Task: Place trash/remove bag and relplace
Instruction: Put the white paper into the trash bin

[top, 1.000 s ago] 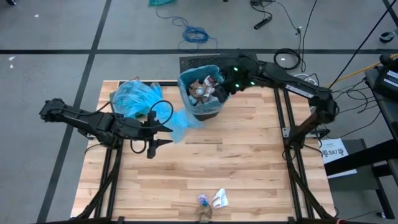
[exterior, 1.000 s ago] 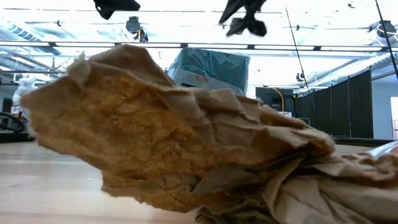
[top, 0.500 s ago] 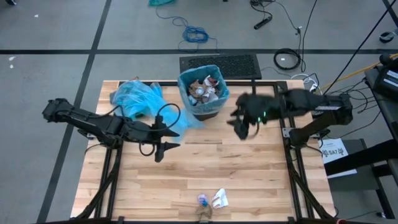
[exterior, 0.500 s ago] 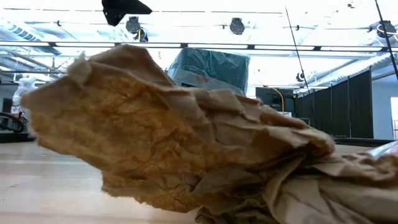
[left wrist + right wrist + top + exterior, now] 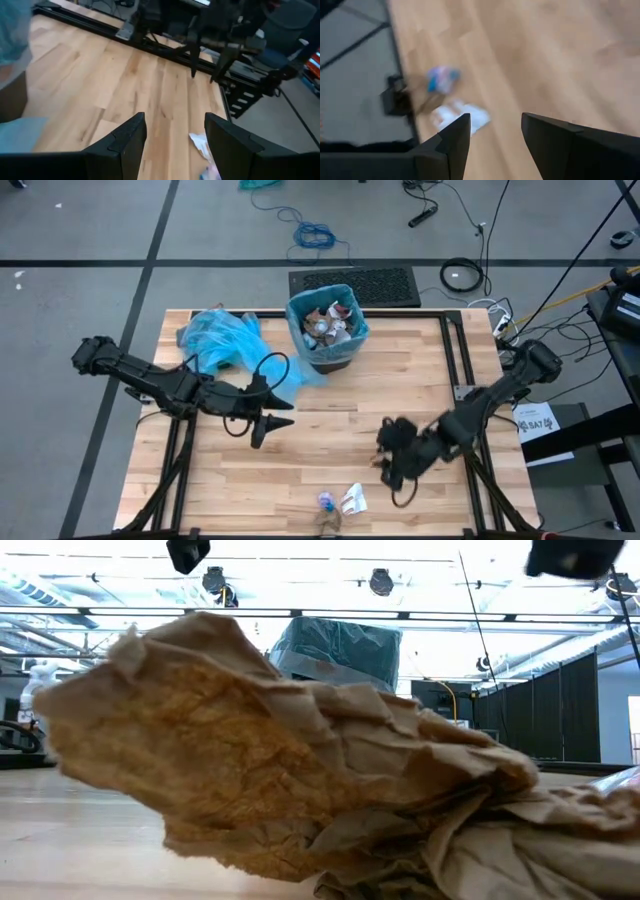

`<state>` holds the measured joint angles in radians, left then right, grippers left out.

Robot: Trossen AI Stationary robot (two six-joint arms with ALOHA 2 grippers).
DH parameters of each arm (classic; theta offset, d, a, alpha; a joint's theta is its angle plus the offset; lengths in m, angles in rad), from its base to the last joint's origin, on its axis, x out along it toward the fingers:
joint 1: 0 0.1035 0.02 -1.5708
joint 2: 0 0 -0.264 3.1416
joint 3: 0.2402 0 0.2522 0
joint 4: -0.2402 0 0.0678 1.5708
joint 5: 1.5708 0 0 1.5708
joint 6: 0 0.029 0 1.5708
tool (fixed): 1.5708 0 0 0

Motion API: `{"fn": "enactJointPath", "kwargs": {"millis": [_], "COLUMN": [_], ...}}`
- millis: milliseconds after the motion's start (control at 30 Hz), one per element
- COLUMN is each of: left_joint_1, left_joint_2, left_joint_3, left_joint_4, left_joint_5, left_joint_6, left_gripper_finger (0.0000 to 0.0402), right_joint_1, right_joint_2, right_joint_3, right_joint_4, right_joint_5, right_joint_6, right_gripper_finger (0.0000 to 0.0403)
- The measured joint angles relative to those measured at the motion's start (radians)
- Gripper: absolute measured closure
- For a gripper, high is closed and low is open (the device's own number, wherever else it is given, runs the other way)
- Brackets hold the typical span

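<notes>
A pale butcher-block table (image 5: 300, 430) is sitting on a grey workshop floor strewn with cables. The right gripper (image 5: 392, 470) is hanging over the near half of the table, fingers apart and empty. Just ahead of it, by the near edge, a white scrap (image 5: 352, 500), a blue-pink bit (image 5: 325, 501) and a brown wad (image 5: 300, 780) are waiting. The blue-lined bin (image 5: 327, 328), heaped with trash, is standing well behind it at the far edge, beside a spare blue bag (image 5: 218, 335).

The step looks like collecting the last scraps. The next move calls for lowering over the white scrap and closing on it.

A second ago the right gripper was over the bin; it has since swung across toward the near edge. The left gripper (image 5: 268, 420), fingers apart and empty, is hovering mid-table, having barely moved.
</notes>
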<state>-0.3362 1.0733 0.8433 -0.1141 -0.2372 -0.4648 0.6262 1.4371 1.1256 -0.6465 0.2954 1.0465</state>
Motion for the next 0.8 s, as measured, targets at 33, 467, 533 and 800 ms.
{"fn": "enactJointPath", "kwargs": {"millis": [33, 467, 533, 800], "left_joint_1": [-0.008, -0.044, -0.044, -0.065], "left_joint_2": [0.000, 0.007, 0.007, 0.007], "left_joint_3": [0.000, 0.000, 0.000, 0.000], "left_joint_4": [0.000, 0.001, 0.001, 0.001], "left_joint_5": [0.000, -0.001, -0.001, -0.001], "left_joint_6": [0.000, -0.085, -0.106, -0.106], "left_gripper_finger": [0.0198, 0.0198, 0.0198, 0.0198], "right_joint_1": [0.016, 0.072, 0.067, 0.041], "right_joint_2": [0.007, 0.164, 0.188, 0.250], "right_joint_3": [-0.039, -0.179, -0.179, -0.179], "right_joint_4": [0.071, 0.483, 0.520, 0.566], "right_joint_5": [-0.014, -0.035, -0.037, -0.036], "right_joint_6": [-0.004, -0.356, -0.351, -0.341], "right_gripper_finger": [0.0234, 0.0230, 0.0224, 0.0215]}}
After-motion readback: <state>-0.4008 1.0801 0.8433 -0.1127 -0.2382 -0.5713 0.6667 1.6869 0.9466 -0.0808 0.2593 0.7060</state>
